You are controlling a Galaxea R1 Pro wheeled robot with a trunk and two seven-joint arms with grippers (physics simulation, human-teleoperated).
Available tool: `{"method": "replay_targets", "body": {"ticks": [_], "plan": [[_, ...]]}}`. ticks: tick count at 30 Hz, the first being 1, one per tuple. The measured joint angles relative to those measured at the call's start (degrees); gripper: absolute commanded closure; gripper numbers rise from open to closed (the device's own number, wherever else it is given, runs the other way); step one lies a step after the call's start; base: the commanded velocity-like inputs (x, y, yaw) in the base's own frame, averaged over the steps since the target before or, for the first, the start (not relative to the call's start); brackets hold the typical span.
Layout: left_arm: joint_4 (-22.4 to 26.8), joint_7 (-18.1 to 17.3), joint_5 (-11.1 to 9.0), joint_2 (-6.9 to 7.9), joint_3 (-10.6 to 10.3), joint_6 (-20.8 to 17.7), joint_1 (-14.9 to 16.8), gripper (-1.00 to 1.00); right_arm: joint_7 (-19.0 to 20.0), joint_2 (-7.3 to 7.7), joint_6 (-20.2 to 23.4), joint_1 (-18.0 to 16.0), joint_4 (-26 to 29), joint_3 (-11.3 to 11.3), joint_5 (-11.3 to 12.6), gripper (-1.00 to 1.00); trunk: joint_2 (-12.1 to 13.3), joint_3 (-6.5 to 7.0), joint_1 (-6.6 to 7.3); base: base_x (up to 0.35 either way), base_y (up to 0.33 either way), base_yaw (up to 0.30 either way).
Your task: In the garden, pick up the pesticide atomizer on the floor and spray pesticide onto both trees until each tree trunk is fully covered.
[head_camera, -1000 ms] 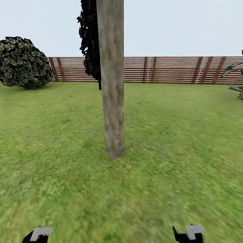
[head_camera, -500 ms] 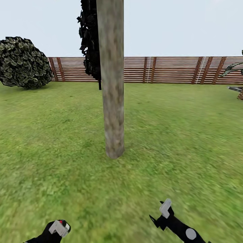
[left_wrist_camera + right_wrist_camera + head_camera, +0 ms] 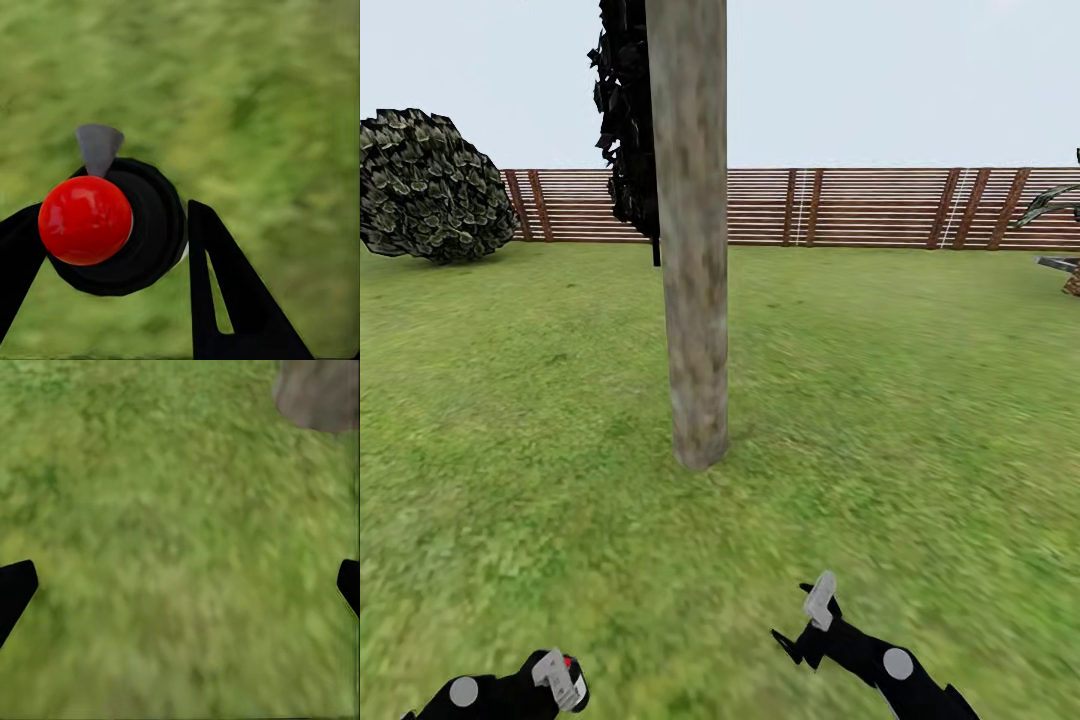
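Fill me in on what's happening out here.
A two-armed robot stands on the green lawn facing a thick, pale grey-brown mottled tree trunk. Its left claw is closed around a small sprayer with a round black body and a red cap, held low above the grass. The right claw is open and empty, angled toward the trunk. No whitish spray marks are visible on the bark.

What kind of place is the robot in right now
Most likely a fenced garden or backyard: blurry green grass lawn all around, a brown horizontal-slat wooden fence along the back, and a thick pale grey-brown tree trunk beside a round leafy bush.
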State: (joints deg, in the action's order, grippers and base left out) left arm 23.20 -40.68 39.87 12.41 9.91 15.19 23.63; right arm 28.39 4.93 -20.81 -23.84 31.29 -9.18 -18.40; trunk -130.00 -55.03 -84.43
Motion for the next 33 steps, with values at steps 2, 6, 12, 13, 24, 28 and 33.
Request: {"method": "replay_targets", "body": {"ticks": [2, 6, 12, 13, 24, 28, 33], "plan": [[0.16, 0.25, -0.47, 0.6, 0.07, 0.13, -0.04, 1.0, -0.64, 0.23, 0.05, 0.02, 0.08, 0.58, 0.65, -1.0, 0.0, 0.0, 0.0, 0.0, 0.0, 0.0], [1.4, 0.31, 0.03, 0.51, 0.03, 0.13, -0.05, 1.0, -0.78, 0.32, 0.06, 0.02, 0.25, 0.61, 0.7, -1.0, 0.0, 0.0, 0.0, 0.0, 0.0, 0.0], [3.31, -1.01, 1.9, -1.13, -0.27, -0.8, 0.01, 1.0, 1.15, -0.71, 0.16, -0.3, 1.44, -0.85, -1.09, -1.0, 0.0, 0.0, 0.0, 0.0, 0.0, 0.0], [3.63, -1.31, 2.22, -1.46, -0.29, -1.1, 0.01, 1.0, 1.47, -1.04, 0.33, -0.33, 1.76, -1.18, -1.4, -1.0, 0.0, 0.0, 0.0, 0.0, 0.0, 0.0], [17.29, -17.46, 20.32, -7.56, -3.85, -5.69, 0.03, 1.0, 15.89, -7.92, 11.82, -0.5, 10.04, -3.01, -18.1, -1.0, 0.0, 0.01, 0.0, 0.0, 0.0, 0.0], [21.09, -24.2, 20.74, -8.38, -4.15, -5.86, 0.03, 1.0, 17.02, -8.28, 12.14, -0.5, 10.69, -3.38, -18.45, -1.0, 0.0, 0.0, 0.0, 0.0, 0.0, 0.0], [23.92, -28.75, 20.81, -8.97, -4.24, -6.7, 0.03, 1.0, 23.93, -8.51, 12.21, -0.5, 12.68, -4.53, -18.56, -1.0, 0.0, 0.0, 0.0, 0.0, 0.0, 0.0]]}}
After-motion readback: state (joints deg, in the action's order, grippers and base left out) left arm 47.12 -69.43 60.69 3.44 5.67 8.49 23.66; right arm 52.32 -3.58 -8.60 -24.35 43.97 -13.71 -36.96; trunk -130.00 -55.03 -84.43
